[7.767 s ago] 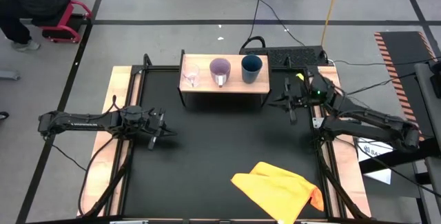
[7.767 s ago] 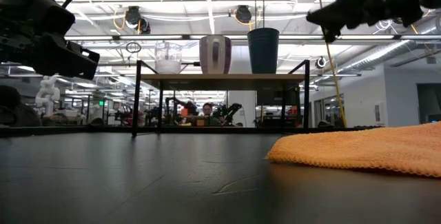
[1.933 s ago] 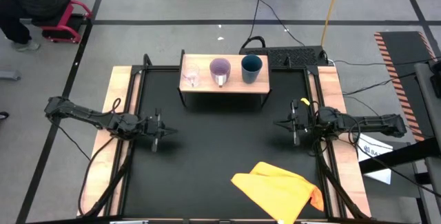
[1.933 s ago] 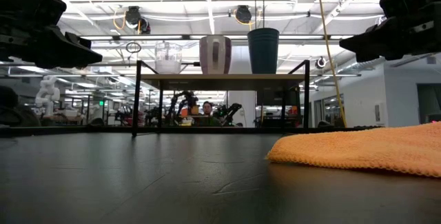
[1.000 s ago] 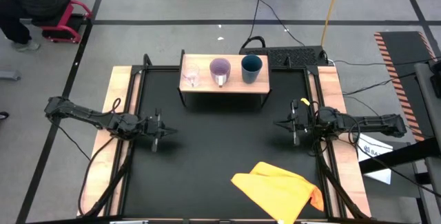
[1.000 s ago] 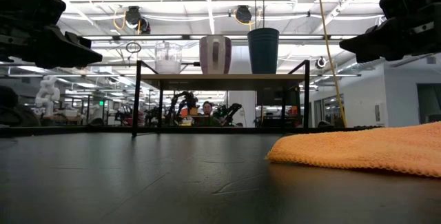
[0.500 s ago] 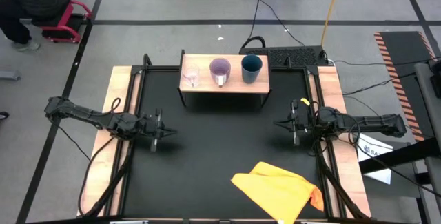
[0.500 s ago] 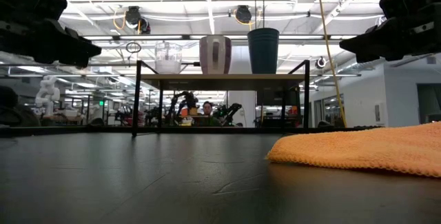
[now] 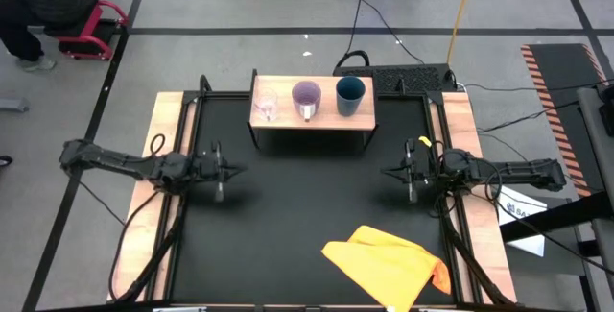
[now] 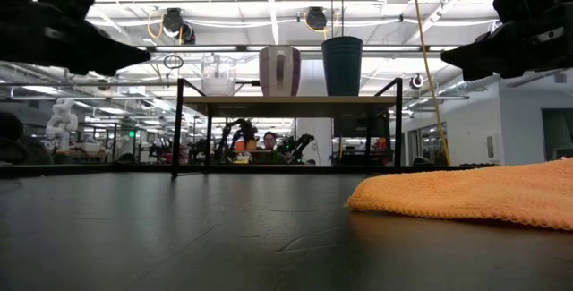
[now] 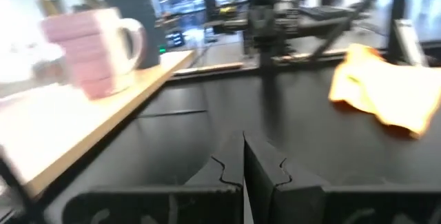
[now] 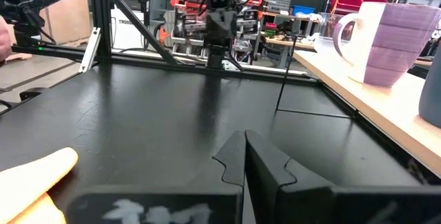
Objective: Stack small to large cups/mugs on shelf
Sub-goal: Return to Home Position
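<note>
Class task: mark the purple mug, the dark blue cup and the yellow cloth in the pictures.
purple mug (image 9: 306, 94), high view, on its open inside.
dark blue cup (image 9: 350, 89), high view, on its open inside.
yellow cloth (image 9: 384, 264), high view, middle of the fabric.

Left arm: reaches in low and nearly straight from its own side, wrist level.
Left gripper (image 9: 228, 169): points inward toward the right one; fingers (image 11: 227, 172) pressed together, empty.
Right arm: mirrors it from the opposite side.
Right gripper (image 9: 391, 171): level, facing inward; fingers (image 12: 234, 156) closed, empty.
</note>
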Robot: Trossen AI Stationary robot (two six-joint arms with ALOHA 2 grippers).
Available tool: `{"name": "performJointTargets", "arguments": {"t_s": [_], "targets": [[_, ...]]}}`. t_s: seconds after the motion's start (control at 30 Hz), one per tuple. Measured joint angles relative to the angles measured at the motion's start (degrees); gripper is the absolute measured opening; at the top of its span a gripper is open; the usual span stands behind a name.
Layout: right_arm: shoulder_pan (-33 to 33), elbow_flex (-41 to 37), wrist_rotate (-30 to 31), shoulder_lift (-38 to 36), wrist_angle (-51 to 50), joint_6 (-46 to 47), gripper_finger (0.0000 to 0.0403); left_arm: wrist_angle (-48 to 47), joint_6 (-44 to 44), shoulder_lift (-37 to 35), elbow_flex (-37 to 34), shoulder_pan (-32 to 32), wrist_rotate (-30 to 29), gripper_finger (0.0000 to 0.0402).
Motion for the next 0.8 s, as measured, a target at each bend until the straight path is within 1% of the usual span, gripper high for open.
{"name": "performJointTargets", "arguments": {"t_s": [0.07, 0.1, 0.3, 0.37, 0.43, 0.57, 0.67, 0.73, 0.8], "targets": [[-0.02, 0.0, 0.0, 0.0, 0.0, 0.0, 0.0, -0.4, -1.52, 0.0, 0.0, 2.94, 0.64, 0.0003], [0.0, 0.0, 0.0, 0.0, -0.02, 0.0, 0.0, -0.87, -2.18, 0.0, 0.0, 4.6, 2.21, 0.0003], [0.0, 0.0, 0.0, 0.02, -0.72, 0.02, 0.0, -2.5, -3.89, 0.01, -0.02, 14.51, 18.57, 0.0003], [0.0, 0.0, -0.02, 0.02, -1.13, 0.02, 0.0, -2.01, -4.32, 0.02, -0.02, 16.72, 23.85, 0.0003], [0.0, 0.0, -0.02, 0.02, -1.7, 0.02, 0.0, -1.9, -4.32, 0.02, -0.02, 17.91, 27.06, 0.0003], [0.0, 0.0, -0.02, 0.04, -1.9, 0.79, 0.0, -2.05, -5.39, 0.01, -0.02, 18.21, 27.5, 0.0003], [-0.01, 0.0, -0.02, 0.04, -1.72, 4.49, 0.0, -1.47, -6.54, 0.02, -0.02, 18.16, 25.64, 0.0003], [0.0, 0.0, -0.02, 0.04, -1.12, 5.6, 0.0, -1.26, -6.79, 0.0, -0.02, 18.17, 25.34, 0.0003], [0.0, 0.0, -0.02, 0.04, -0.31, 5.9, 0.0, -1.15, -8.94, 0.02, -0.02, 18.09, 25.67, 0.0003]]}}
